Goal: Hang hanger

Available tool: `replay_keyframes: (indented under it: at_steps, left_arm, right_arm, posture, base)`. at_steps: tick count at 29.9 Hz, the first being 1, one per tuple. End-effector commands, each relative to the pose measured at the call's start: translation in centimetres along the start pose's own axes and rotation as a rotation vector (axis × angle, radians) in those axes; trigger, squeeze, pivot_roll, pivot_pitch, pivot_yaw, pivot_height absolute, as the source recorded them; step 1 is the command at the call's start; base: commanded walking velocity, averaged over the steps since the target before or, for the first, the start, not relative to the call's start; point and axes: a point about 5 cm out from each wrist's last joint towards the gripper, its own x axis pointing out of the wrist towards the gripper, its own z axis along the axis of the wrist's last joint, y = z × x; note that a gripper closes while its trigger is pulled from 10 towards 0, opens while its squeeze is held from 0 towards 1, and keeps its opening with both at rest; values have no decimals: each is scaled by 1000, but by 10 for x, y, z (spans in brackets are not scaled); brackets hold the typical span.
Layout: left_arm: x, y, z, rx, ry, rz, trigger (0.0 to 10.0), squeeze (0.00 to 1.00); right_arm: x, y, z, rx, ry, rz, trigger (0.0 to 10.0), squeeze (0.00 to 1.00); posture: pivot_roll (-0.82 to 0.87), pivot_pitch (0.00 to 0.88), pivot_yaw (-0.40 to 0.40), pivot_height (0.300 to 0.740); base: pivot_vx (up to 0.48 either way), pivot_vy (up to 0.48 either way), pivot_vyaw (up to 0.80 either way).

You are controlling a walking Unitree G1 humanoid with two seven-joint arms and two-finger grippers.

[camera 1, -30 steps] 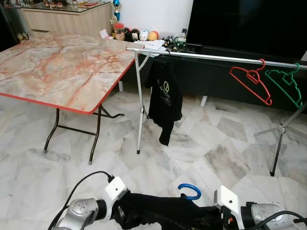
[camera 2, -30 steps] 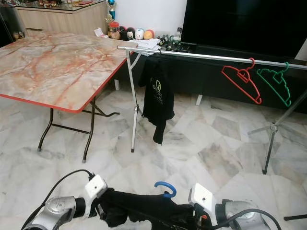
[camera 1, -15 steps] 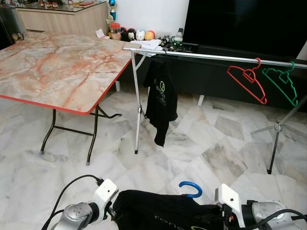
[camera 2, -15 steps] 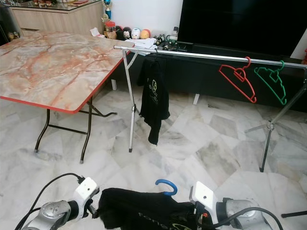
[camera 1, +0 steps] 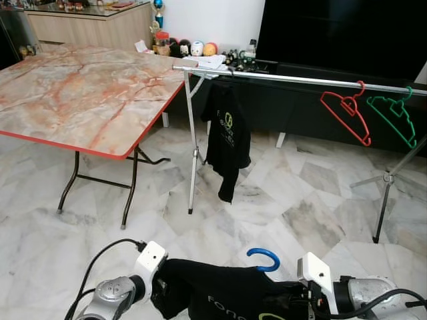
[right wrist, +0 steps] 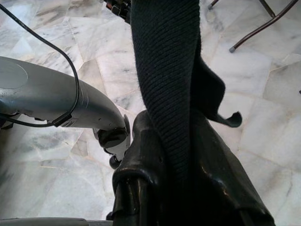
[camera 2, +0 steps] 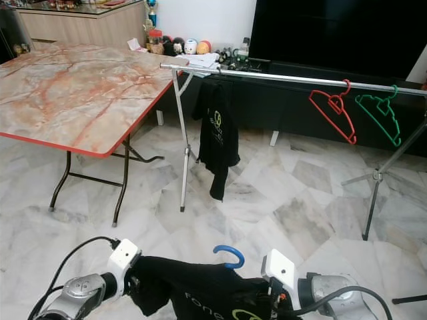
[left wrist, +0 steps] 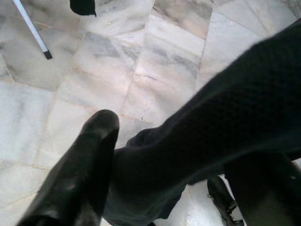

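Left gripper [left wrist: 155, 155]: we are holding its two black fingers [left wrist: 80, 179] open around one edge of the black shirt [camera 1: 227, 300], low in front of us.
Right gripper [right wrist: 174, 155]: we are pinching the other side of the shirt, the dark knit fabric running tight between the fingers.
Black shirt: it is hanging between our two grippers above the marble floor [camera 1: 300, 207], with pale lettering showing on its front.
Blue hanger hook [camera 1: 264, 257]: it is sticking up from the top of the shirt, between our wrists; the rest of the hanger is hidden inside the cloth.
Clothes rail [camera 1: 300, 79]: it is standing well ahead of us, beside the marble-top table [camera 1: 80, 93].
On the rail: another black shirt [camera 1: 227, 137] is hanging near its left end, and a red hanger [camera 1: 345, 113] and a green hanger [camera 1: 393, 117] are hanging empty toward the right.
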Motion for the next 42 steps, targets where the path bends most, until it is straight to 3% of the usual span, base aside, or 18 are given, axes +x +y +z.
replay_keyframes:
  at_steps: [1, 17, 40, 42]
  left_arm:
    - [2, -2, 1, 5, 3, -11, 0, 0]
    - [0, -8, -8, 88, 66, -87, 0, 0]
    - [-4, 0, -9, 119, 62, -40, 0, 0]
    - [-5, 1, -9, 135, 70, -31, 0, 0]
  right_arm:
    - [-4, -2, 9, -29, -21, -2, 10000, 0]
    - [4, -3, 9, -39, -5, 0, 10000, 0]
    - [13, -3, 0, -62, 59, -42, 10000, 0]
    - [14, -9, 0, -60, 68, -98, 10000, 0]
  posture:
    - [45, 46, -37, 740]
    - [49, 29, -29, 740]
    - [62, 9, -21, 740]
    - [63, 10, -20, 740]
  base:
    - [0, 0, 0]
    - [0, 0, 0]
    - [0, 0, 0]
    - [0, 0, 0]
